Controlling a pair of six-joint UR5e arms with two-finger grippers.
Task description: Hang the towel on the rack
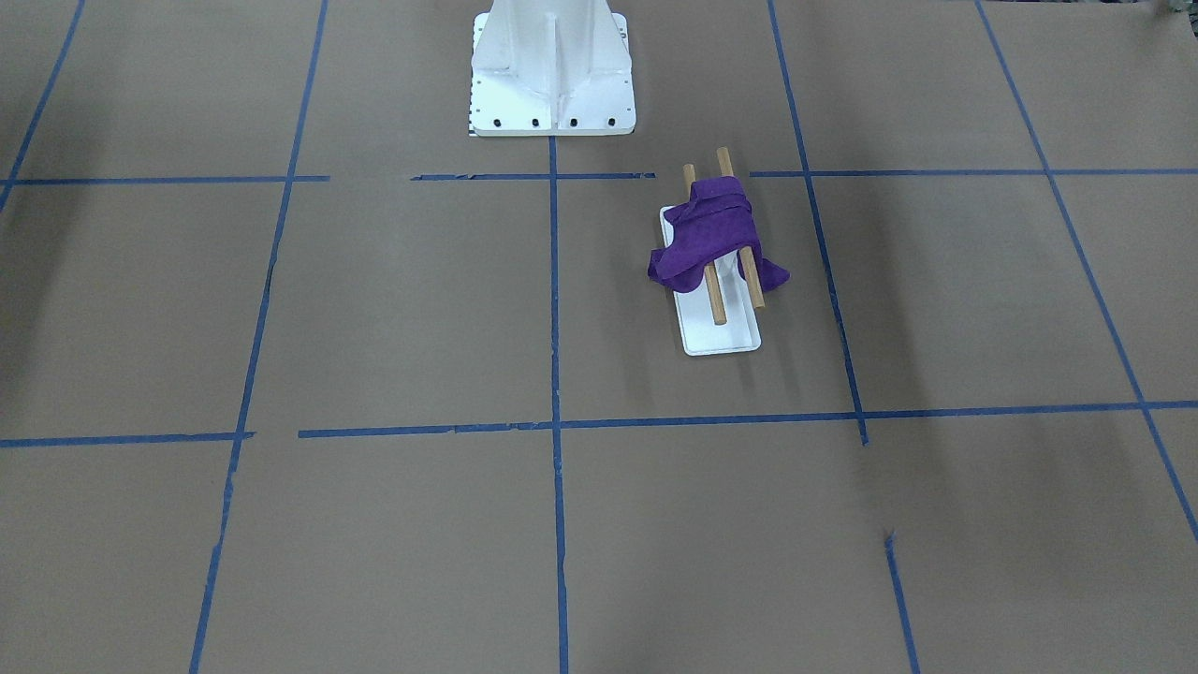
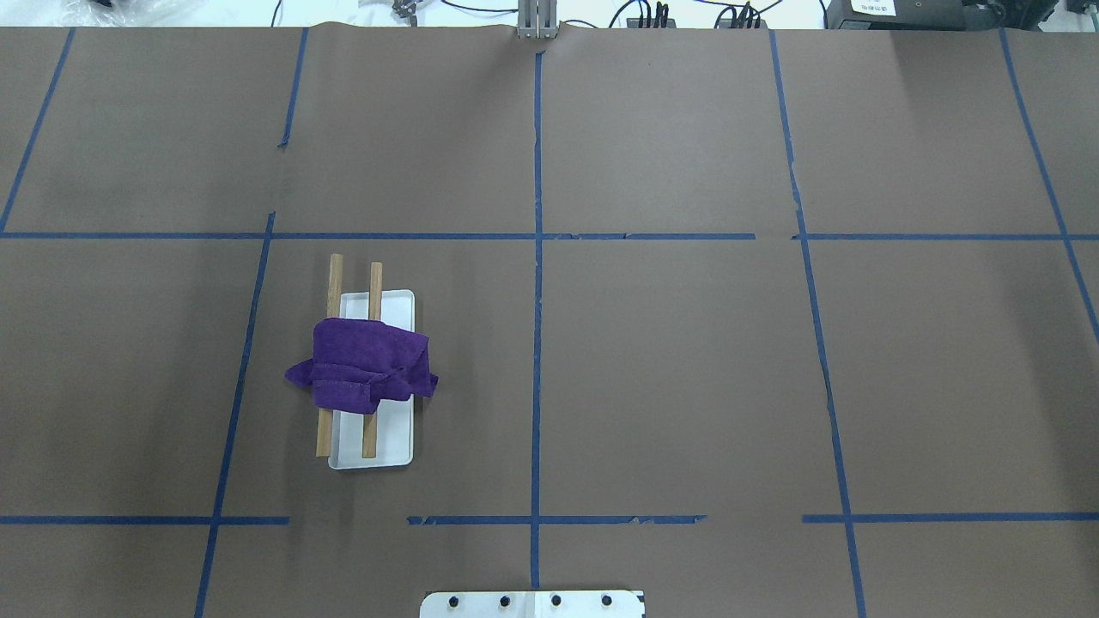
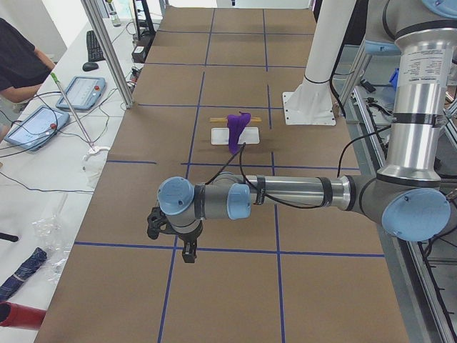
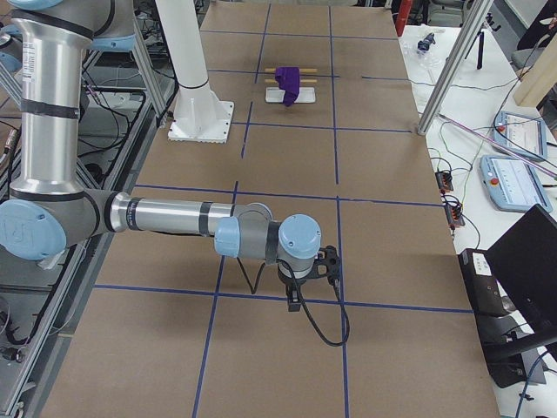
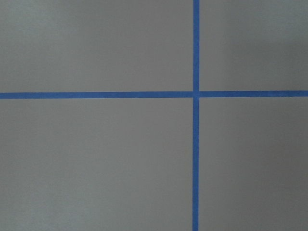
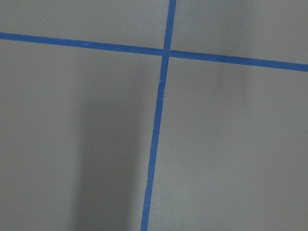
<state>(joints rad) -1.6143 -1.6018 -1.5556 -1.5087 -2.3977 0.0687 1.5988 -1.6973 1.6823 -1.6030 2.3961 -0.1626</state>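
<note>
Brown-paper table (image 2: 687, 386), blue tape grid. Towel (image 2: 365, 373) sits bunched over the 2 rods of the rack (image 2: 391, 442), left of centre from overhead, so hanging looks done. Left gripper (image 3: 186, 251) and right gripper (image 4: 294, 300) hover well apart from it; can't tell if they're open or closed. Next up, I'd guess, is just a check of the drape.

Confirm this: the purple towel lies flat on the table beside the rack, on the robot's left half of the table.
One thing is wrong: the purple towel is draped across the two wooden rods of the rack, not flat on the table beside it, as the overhead exterior view shows. The left-half part holds.
</note>
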